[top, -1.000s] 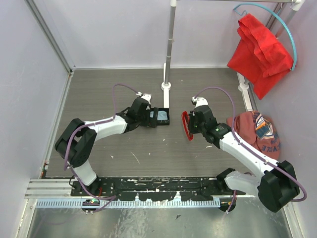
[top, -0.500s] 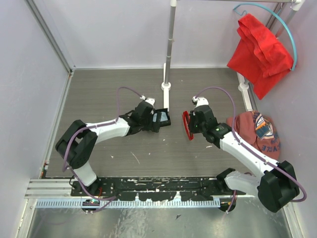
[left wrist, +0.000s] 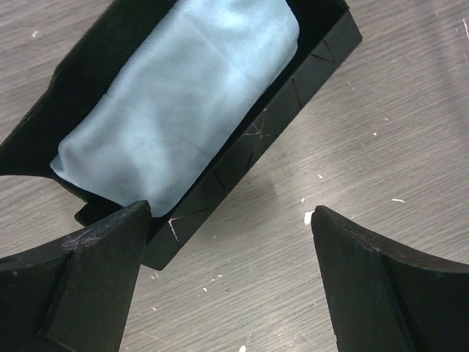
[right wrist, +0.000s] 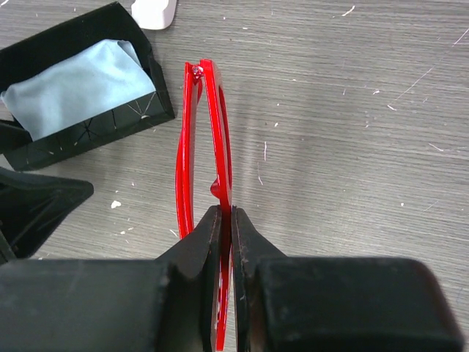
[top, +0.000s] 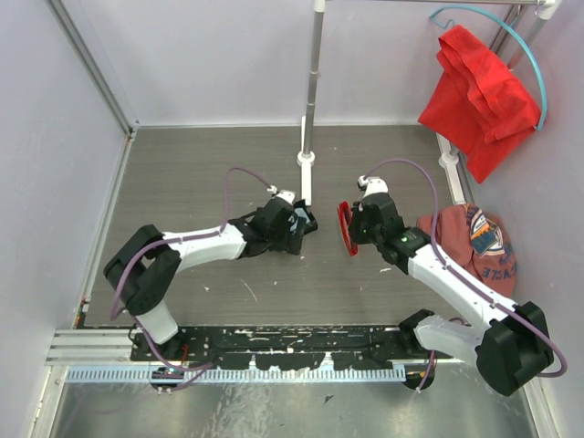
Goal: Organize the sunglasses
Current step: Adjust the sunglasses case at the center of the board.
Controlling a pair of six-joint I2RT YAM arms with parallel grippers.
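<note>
Your right claw (right wrist: pixel 223 220) is clamped on the sunglasses (right wrist: pixel 212 139). Its two fingers press nearly together, with the thin red frame pinched between them. The pair is folded, its slim red arms lying along the front. It stands on edge and stretches straight out ahead of the fingers. From above you see it as a narrow red arc near the middle of the desk (top: pixel 201 173), just to the right of the black case (left wrist: pixel 293 95) and not touching it. You cannot tell whether the far end of the frame rests on the desk or hangs just over it.

Your left claw (left wrist: pixel 229 213) stands wide apart and holds nothing. It sits low beside the case, near one end of its long side wall, and bare desk shows between the two fingers. In the wrist view its left finger (left wrist: pixel 95 271) overlaps the case's near corner, but contact there is not clear. The case lies open, and the pale blue cloth (left wrist: pixel 183 95) is folded inside, filling most of it.

Behind the case a white pole (top: pixel 313 82) rises from its foot on the desk. At the right edge a rust-coloured garment (top: pixel 474 246) with a printed patch lies in a heap beside your right arm. A bright red cloth (top: pixel 479 96) hangs from a rail above it.
</note>
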